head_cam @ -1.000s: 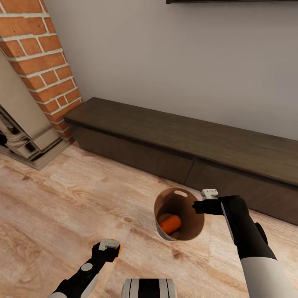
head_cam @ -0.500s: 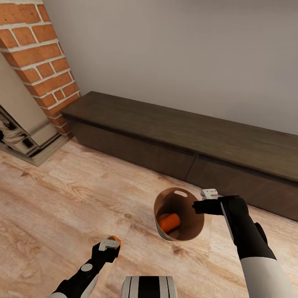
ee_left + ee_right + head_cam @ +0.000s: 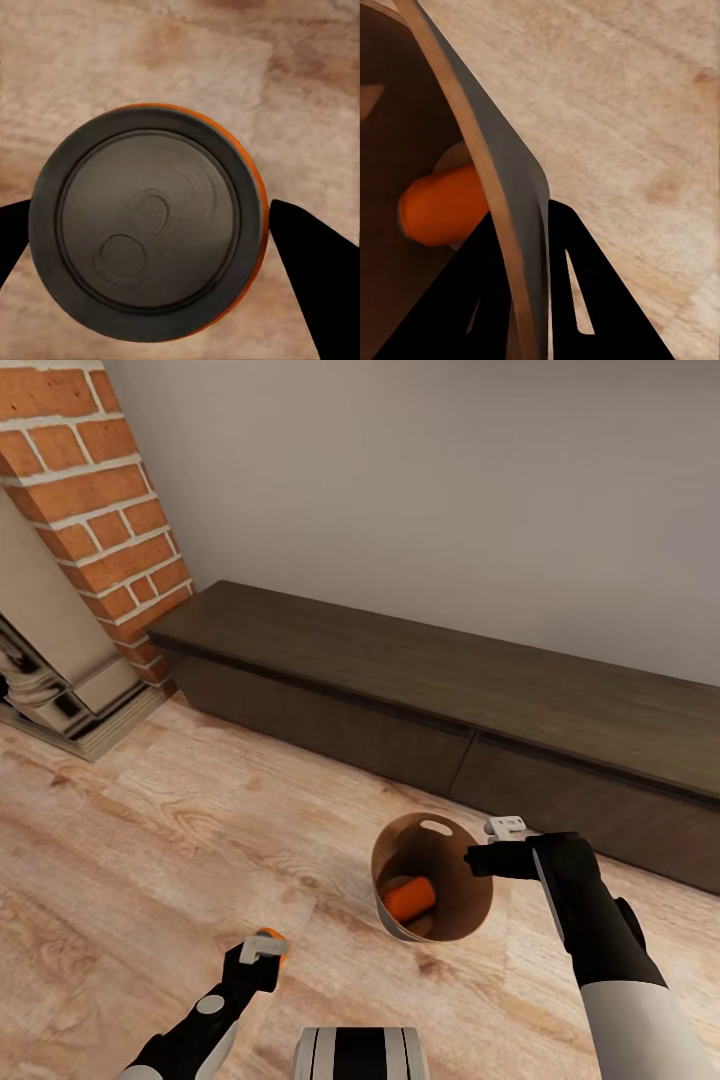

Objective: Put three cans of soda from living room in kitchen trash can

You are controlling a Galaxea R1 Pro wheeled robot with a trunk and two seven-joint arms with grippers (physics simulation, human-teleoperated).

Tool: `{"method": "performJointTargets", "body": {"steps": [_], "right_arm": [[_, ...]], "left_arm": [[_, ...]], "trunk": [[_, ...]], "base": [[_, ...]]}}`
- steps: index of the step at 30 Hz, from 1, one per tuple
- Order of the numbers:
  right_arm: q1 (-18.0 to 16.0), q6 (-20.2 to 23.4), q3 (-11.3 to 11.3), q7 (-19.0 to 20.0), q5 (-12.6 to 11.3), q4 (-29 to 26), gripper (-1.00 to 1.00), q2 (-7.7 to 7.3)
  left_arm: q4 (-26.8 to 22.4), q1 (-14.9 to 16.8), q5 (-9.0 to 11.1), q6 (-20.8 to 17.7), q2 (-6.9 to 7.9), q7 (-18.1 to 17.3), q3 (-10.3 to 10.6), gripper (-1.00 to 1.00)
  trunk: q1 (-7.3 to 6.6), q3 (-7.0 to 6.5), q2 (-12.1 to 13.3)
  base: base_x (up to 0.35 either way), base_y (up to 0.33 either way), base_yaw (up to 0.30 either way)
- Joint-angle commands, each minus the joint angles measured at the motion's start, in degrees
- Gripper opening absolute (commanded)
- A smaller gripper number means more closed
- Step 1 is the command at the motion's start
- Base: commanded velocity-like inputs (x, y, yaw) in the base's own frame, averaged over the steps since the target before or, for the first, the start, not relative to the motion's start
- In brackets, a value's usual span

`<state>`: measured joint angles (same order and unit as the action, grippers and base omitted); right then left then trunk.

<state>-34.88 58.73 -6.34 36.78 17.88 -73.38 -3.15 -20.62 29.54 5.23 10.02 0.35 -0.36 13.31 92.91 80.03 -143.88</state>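
Your left gripper (image 3: 262, 947) is edging lower, clamping a small orange soda can (image 3: 150, 225), while your right gripper (image 3: 487, 852) is pinching the tapered grey pail's (image 3: 432, 880) rim — one orange can (image 3: 409, 900) already inside — so drop this one next.

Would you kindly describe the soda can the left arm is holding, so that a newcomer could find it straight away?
Start at the long dark low bench against the wall, then come forward over the wooden floor to the left gripper low in the head view. Its jaws are shut on an orange soda can with a dark grey lid; the other orange can lies inside the pail held by the right gripper.
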Motion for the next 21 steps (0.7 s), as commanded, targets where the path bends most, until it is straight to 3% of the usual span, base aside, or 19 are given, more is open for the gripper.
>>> {"method": "performJointTargets", "body": {"steps": [1, 4, 21], "right_arm": [[0.0, 0.4, 0.0, 0.3, -1.4, 0.0, -1.0, 0.02], [0.0, 0.4, 0.0, 0.3, -1.4, 0.0, -1.0, 0.08], [0.0, 0.5, 0.0, 0.3, -1.5, 0.1, -1.0, 0.09]], "left_arm": [[0.0, 0.0, 0.0, 0.0, 0.01, 0.0, -0.1, -1.0], [0.0, 0.0, 0.0, 0.0, 0.01, 0.0, -0.2, -1.0], [0.6, 0.0, -0.2, -0.7, 0.0, 0.0, -0.1, -1.0]], "trunk": [[0.0, 0.0, 0.0], [0.0, 0.0, 0.0], [-0.44, -3.77, 0.2]], "base": [[0.0, 0.0, 0.0], [0.0, 0.0, 0.0], [0.0, 0.0, 0.0]]}}
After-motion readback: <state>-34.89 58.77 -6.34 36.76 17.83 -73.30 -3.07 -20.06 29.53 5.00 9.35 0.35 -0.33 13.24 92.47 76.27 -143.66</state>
